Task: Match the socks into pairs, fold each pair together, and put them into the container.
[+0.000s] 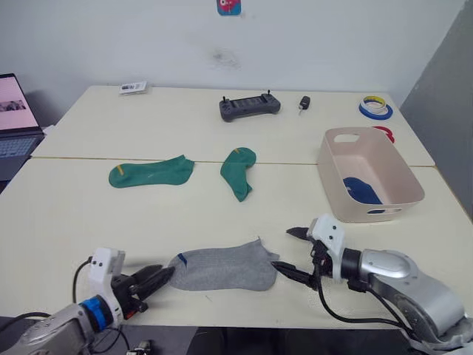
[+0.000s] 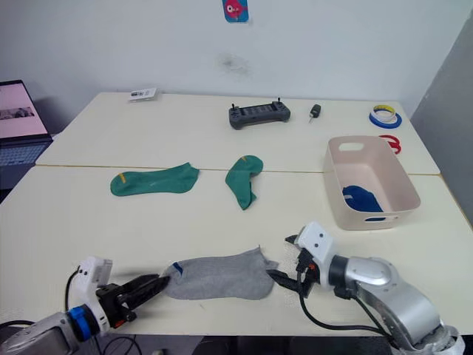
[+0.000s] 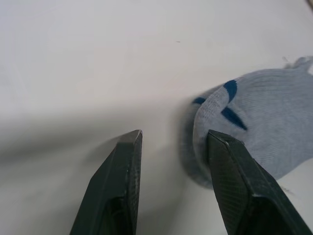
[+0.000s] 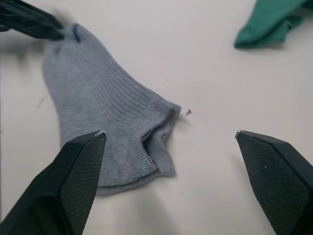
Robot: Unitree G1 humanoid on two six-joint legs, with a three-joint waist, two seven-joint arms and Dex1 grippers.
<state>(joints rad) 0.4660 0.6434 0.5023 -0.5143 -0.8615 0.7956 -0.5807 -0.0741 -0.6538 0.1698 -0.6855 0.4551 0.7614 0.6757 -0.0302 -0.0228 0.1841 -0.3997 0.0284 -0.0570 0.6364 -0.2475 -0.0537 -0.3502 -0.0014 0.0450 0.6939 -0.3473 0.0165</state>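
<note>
Grey ribbed ankle sock (image 1: 224, 268) with a small blue mark lies flat at lower centre of the pale worktop (image 1: 66, 214), toe end toward the left gripper (image 1: 164, 275), cuff end toward the right gripper (image 1: 290, 250). Left gripper: two black fingers (image 3: 117, 191) slightly spread, one tip touching the sock's toe edge, nothing pinched. Right gripper: fingers spread wide, one tip just beside the cuff opening, the other apart above it; nothing held.

Two green socks with yellow stripes sit at mid-frame: one (image 1: 151, 172) stretched out flat at centre left, the other (image 1: 238, 171) bent, near centre, the two apart.

Pale pink rectangular plastic tub (image 1: 335, 186) stands at right of frame, with royal blue sock material (image 1: 361, 190) lying inside on its floor; whether one or two socks, cannot tell.

Upper frame: dark grey handheld controller (image 1: 249, 106), small black key-like item (image 1: 304, 103), tape rolls (image 1: 375, 108) at upper right, open laptop (image 1: 16, 126) at left edge.
</note>
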